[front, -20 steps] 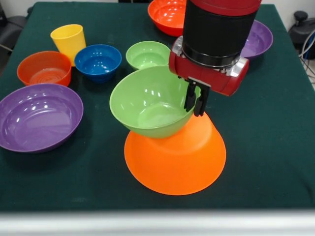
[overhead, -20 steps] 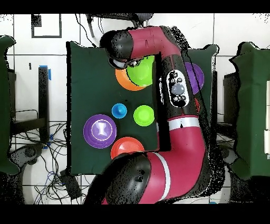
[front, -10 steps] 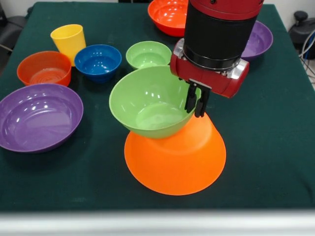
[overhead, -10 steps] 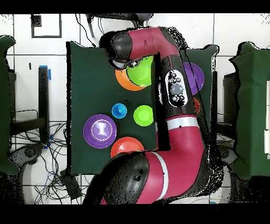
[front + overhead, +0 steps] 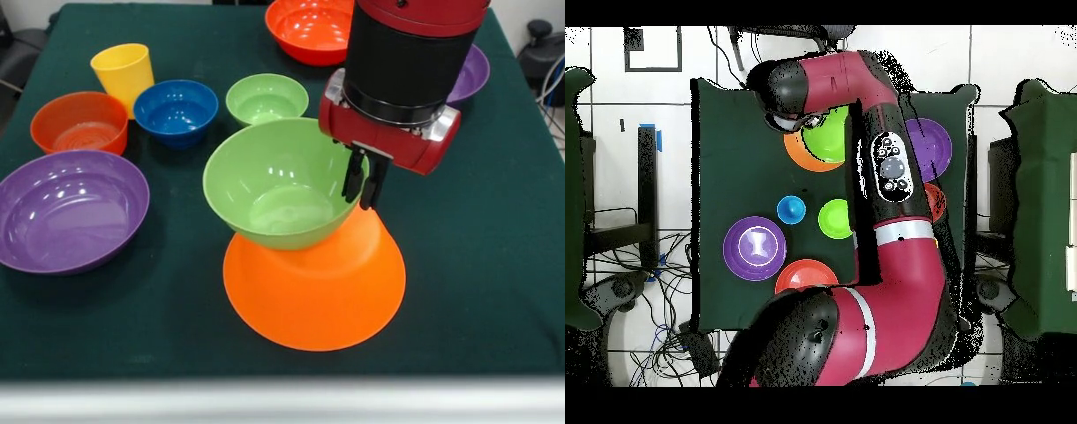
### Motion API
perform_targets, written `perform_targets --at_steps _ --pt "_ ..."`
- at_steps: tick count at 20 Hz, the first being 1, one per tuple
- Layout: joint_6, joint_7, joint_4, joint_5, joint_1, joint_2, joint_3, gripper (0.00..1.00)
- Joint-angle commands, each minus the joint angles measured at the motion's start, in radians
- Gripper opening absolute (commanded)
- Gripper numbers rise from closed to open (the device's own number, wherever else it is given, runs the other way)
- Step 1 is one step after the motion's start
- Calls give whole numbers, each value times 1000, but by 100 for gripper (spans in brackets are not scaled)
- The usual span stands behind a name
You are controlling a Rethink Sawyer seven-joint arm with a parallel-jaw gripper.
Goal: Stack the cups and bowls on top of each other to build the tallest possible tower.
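You're looking at the upturned orange bowl [image 5: 313,287] sitting rim-down at the near centre of the green table [image 5: 477,291]; it's serving as the tower base. The large green bowl [image 5: 281,184] is sitting upright on top of it, mouth up, tilting slightly and sitting a bit left of the base's middle.

The gripper [image 5: 365,183] is hanging at that green bowl's right rim. Its two dark fingers [image 5: 354,177] are pointing straight down, drawn close together and pinching the rim, so you're seeing it clamped on the large green bowl. The red and black arm [image 5: 402,71] is coming down from above, just right of the bowl.

On the near left you're seeing a big purple bowl [image 5: 69,210], upright, well apart from the tower. Behind it a red-orange bowl [image 5: 79,123] is sitting, with the small dark blue bowl [image 5: 176,111] just beside it on the right and the yellow cup [image 5: 123,75] just behind both. A small green bowl [image 5: 266,98] is sitting right of the blue one, just beyond the big green bowl's far rim.

At the far edge, a second red-orange bowl [image 5: 309,28] is sitting left of the arm, and a second purple bowl [image 5: 471,71] is showing partly from behind the arm on the right.

In the overhead view, the arm [image 5: 890,180] is covering most of the stack; only parts of the green bowl [image 5: 833,137] and the orange base [image 5: 801,153] are showing.
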Motion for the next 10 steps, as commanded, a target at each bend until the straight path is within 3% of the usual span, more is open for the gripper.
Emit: perform_targets --at_steps 1,10 --pt "-74 -104 40 -21 46 56 -24 0" --pt "-111 -98 8 -33 60 102 -30 0"
